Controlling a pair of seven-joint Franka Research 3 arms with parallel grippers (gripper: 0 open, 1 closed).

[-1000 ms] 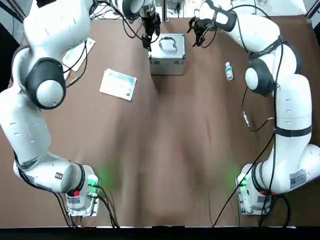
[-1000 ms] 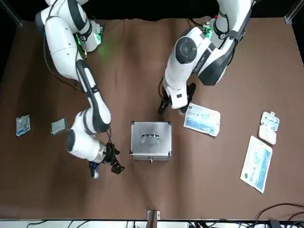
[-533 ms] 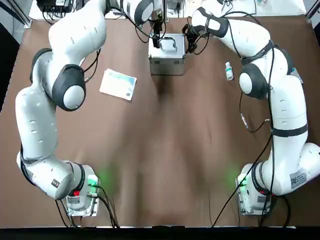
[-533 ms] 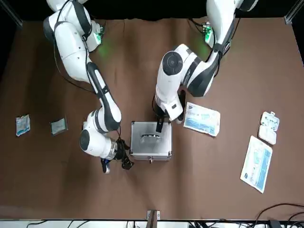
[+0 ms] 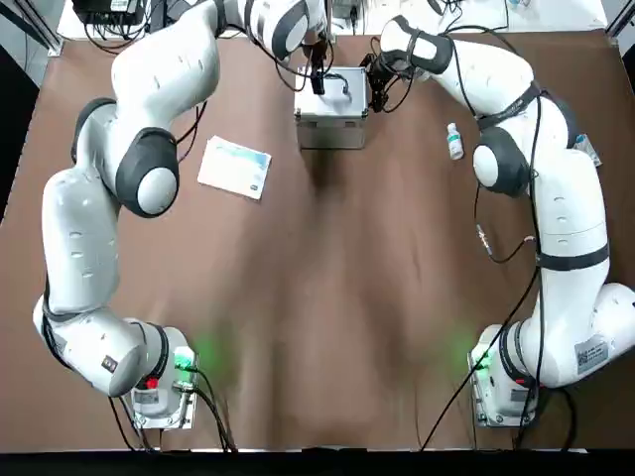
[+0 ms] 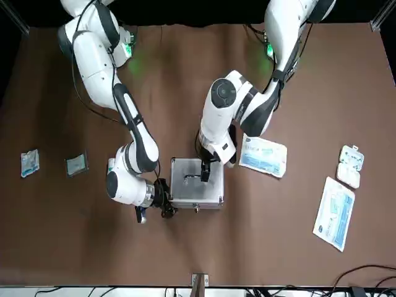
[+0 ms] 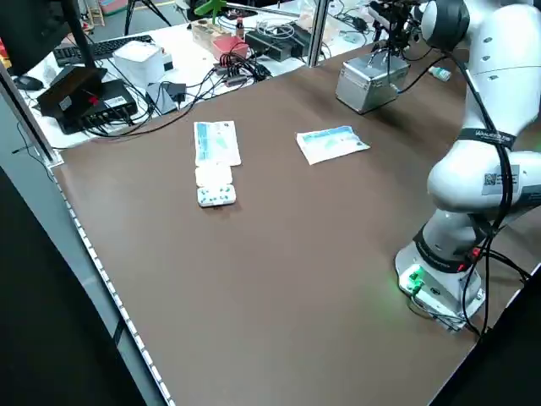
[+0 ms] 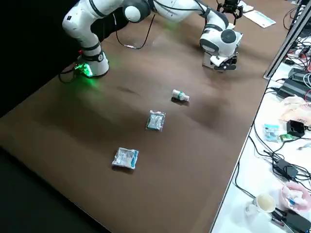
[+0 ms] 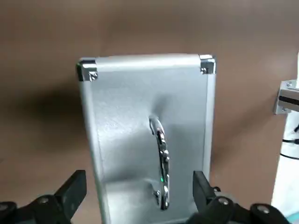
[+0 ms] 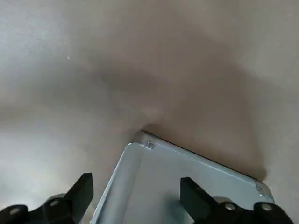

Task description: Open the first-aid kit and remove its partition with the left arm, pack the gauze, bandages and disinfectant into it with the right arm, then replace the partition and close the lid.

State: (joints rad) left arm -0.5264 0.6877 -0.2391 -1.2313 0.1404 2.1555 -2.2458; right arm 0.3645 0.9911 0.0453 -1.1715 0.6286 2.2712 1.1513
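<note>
**Lid still down, both arms at the case**

A brown desk is lying under me, cluttered benches with cables and boxes running along its far and side edges. Near the far middle of it the first-aid kit, a small silver metal case with riveted corners, is sitting shut. Its lid, the flat silver top panel with the curved wire handle, is fully down, so I am judging that the opening step is in hand and nothing is packed yet; the partition is out of sight, presumably inside.

My left jaws are hanging over the lid beside the handle, spread wide and gripping nothing, as the left wrist view shows. My right jaws are sitting at the case's side, also spread and empty, with one corner of the case showing between them in the right wrist view.

The disinfectant, a tiny white bottle with a green label, is lying on the desk near my right arm, well apart from the case. Two small clear-wrapped packets are lying farther out on that side. A blue-printed white flat packet is lying on my left side.

Next, I am thinking, the left jaws need to settle on the handle or the front latch and swing the lid up, while the right steadies the case.
</note>
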